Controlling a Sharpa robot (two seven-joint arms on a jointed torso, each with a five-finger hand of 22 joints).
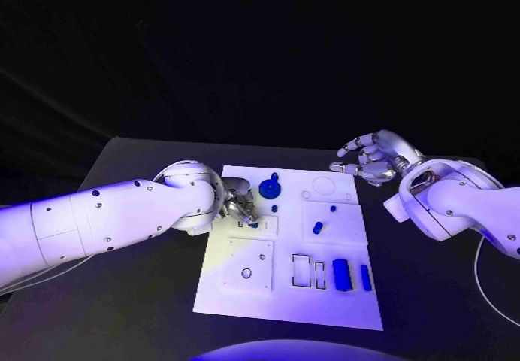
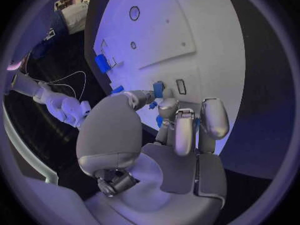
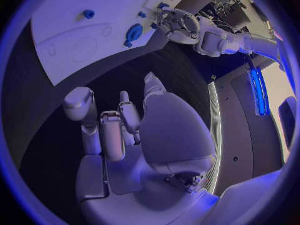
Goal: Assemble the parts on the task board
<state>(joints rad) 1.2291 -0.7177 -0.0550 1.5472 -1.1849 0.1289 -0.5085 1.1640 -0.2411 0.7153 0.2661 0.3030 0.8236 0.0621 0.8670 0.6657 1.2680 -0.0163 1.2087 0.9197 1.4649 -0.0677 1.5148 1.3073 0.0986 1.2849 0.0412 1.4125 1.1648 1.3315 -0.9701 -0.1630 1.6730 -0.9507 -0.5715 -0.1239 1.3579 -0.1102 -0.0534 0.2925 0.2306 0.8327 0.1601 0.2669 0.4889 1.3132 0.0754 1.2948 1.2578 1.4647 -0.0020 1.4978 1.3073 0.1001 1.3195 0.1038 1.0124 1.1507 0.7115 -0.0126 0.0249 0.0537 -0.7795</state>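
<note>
I have a small blue part point(image 2: 158, 89) pinched in my left hand point(image 1: 237, 208), fingers closed round it, just over the left-centre of the task board point(image 1: 336, 308) in the head view, above a small rectangular slot there. In the left wrist view the part's long axis runs roughly parallel to a narrow rectangular slot point(image 2: 180, 86) beside it; whether it is already seated or only hovering, I cannot tell.

As for progress, I judge the job only partly done. A round blue part point(image 1: 270, 188) sits near the board's upper middle, a short blue peg point(image 1: 318, 227) lies mid-board with its long axis nearly up-down in the picture, and two long blue bars point(image 1: 343, 274) rest at the lower right, both lengthwise along the board's long side. Next to them the outlined rectangular slots point(image 1: 301, 271) look unfilled, and the circular recess point(image 1: 324, 185) at upper right also looks vacant.

My right hand point(image 1: 372, 158) hangs off the board's upper right corner, fingers apart and loosely curled, holding nothing.
</note>
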